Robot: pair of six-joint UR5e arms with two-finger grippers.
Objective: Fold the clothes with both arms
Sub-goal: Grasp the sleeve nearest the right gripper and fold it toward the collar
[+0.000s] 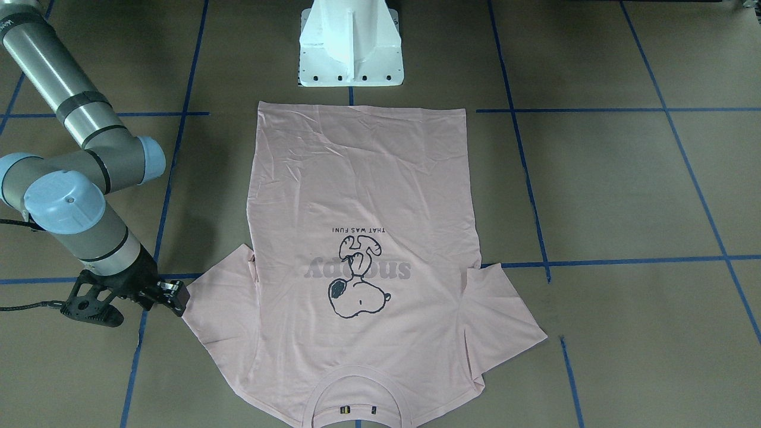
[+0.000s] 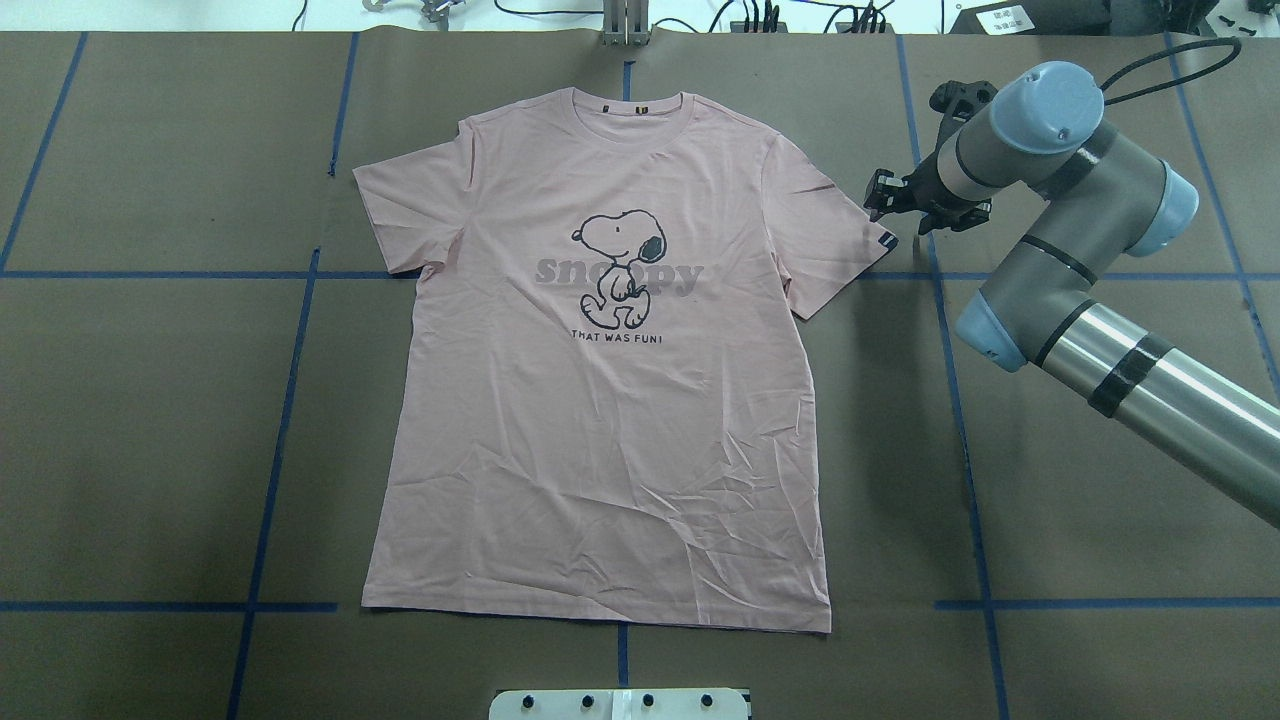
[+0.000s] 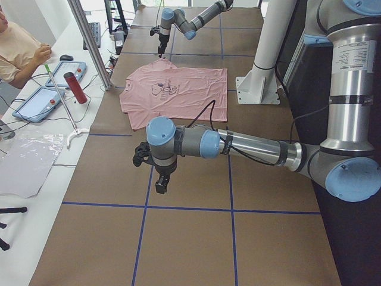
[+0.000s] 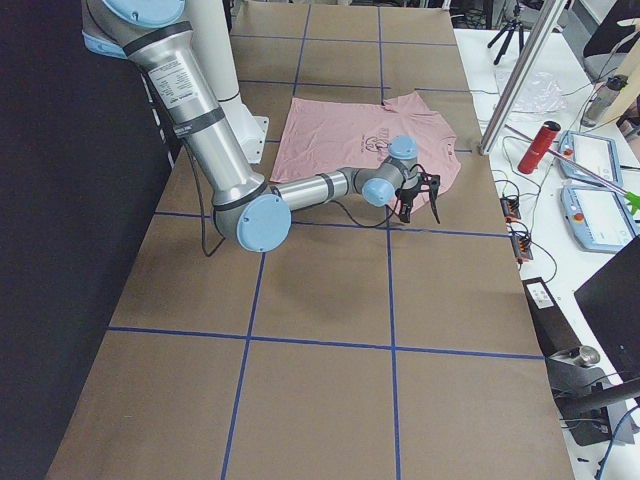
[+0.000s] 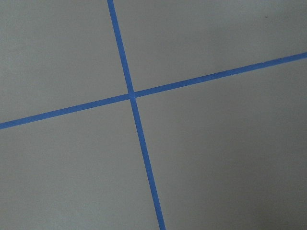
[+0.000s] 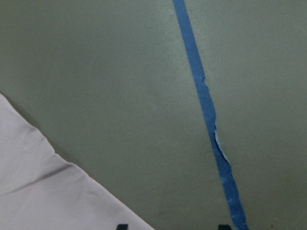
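T-shirt (image 2: 600,450) is pale pink and spread flat, print side up, in the middle of the brown table (image 2: 150,450). Its collar (image 2: 640,105) is at the far edge from the robot and its hem is on the near side, close to the white pedestal (image 1: 351,53). Both short sleeves are fanned out, and we can see some creases in the lower half. The dog print (image 2: 620,265) sits mid-chest with grey lettering across it.

The right arm (image 2: 1100,340) reaches in from the right, bent at the elbow. The left arm (image 3: 256,149) is stretched out way off to the left, well apart from the shirt. It's pointing down at a blue tape (image 5: 132,93) crossing.

The right gripper (image 2: 885,195) hangs just beside the outer edge of the right sleeve, with its jaws apart. In its wrist view only the fingertips (image 6: 122,227) peek in. It looks like one is over the pink cloth and the other over bare table, but we wouldn't swear to it. With the left gripper (image 3: 162,186), we honestly can't tell how the jaws stand because it only shows from the side.

There's a small dark tag (image 2: 888,240) on the right sleeve hem, right below the gripper.
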